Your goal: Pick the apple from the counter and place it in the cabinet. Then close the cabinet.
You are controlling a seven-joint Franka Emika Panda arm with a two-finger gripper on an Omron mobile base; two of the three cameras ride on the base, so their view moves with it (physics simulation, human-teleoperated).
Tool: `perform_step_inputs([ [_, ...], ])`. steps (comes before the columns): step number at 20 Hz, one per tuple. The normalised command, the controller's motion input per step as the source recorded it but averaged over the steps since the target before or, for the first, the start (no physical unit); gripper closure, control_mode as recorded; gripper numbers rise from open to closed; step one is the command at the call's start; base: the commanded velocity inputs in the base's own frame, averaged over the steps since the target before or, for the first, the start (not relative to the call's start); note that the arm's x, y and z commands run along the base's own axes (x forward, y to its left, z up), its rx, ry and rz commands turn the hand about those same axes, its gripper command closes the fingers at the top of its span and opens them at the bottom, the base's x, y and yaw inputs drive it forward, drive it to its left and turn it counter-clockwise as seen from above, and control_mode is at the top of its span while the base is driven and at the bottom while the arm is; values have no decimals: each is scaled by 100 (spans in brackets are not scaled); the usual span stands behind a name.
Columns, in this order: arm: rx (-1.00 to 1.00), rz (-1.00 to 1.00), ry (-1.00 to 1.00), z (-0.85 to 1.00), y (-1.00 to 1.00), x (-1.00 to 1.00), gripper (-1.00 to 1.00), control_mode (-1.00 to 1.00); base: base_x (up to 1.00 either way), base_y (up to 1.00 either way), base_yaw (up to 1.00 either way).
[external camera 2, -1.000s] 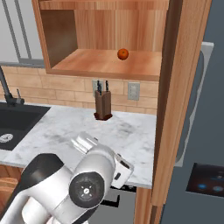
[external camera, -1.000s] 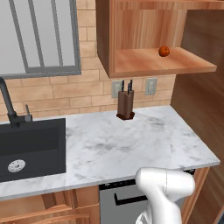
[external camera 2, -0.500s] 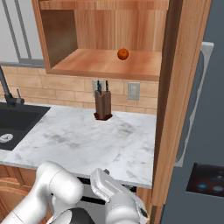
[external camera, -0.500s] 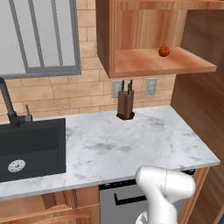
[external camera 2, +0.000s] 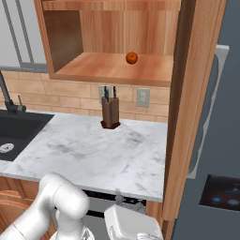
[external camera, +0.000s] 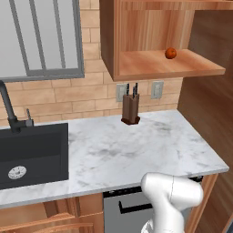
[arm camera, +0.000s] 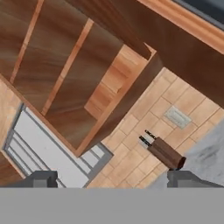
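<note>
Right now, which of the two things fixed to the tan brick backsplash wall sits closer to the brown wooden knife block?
The left grey outlet plate, directly behind the brown wooden knife block; the other plate sits further right, clear of it.

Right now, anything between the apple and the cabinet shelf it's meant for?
Nothing: the apple already sits on the open cabinet's inner shelf, above the knife block on the counter. The cabinet door is not yet closed.

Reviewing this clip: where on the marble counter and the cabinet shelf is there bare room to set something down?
The white and grey veined marble counter is bare from the black sink to its right end; only the dark brown knife block stands at the back wall. The brown wooden cabinet's shelf is free left of the small orange-red apple.
</note>
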Motion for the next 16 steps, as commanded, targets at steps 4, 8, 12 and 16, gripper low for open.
perform_step_inputs([
  [4, 20, 11, -18, 77, -48, -29, -100, -100, 0, 0, 0],
  [8, 18, 13, -19, 81, -56, 0, -100, -100, 0, 0, 0],
  [12, 15, 14, -19, 73, -36, 0, -100, -100, 0, 0, 0],
  [16, 12, 16, -20, 45, -28, 0, -100, -100, 0, 0, 0],
])
